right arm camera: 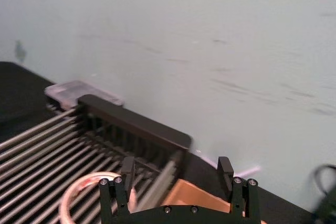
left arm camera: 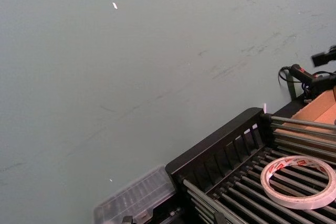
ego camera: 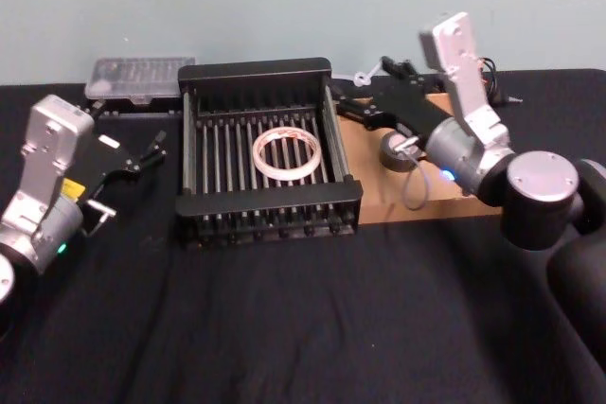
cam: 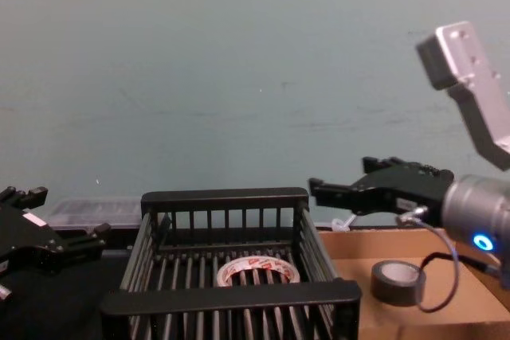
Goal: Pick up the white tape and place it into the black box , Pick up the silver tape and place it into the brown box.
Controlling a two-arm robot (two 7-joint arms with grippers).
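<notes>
The white tape (ego camera: 291,152) lies flat on the slatted floor of the black box (ego camera: 269,205), a little toward three o'clock of the box's middle. Just beside the box at three o'clock sits the brown box (ego camera: 417,207), and the silver tape (ego camera: 399,151) rests flat on its floor, near the edge shared with the black box.

The right end effector (ego camera: 343,104) hangs above the far corner where the two boxes meet, at about eleven o'clock from the silver tape, its fingers (right arm camera: 226,169) spread apart with nothing between them. The left end effector (ego camera: 151,150) is over the black surface (ego camera: 303,328) at nine o'clock of the black box, apart from it, fingers spread and empty. A clear plastic case (ego camera: 139,76) lies at ten o'clock of the black box.
</notes>
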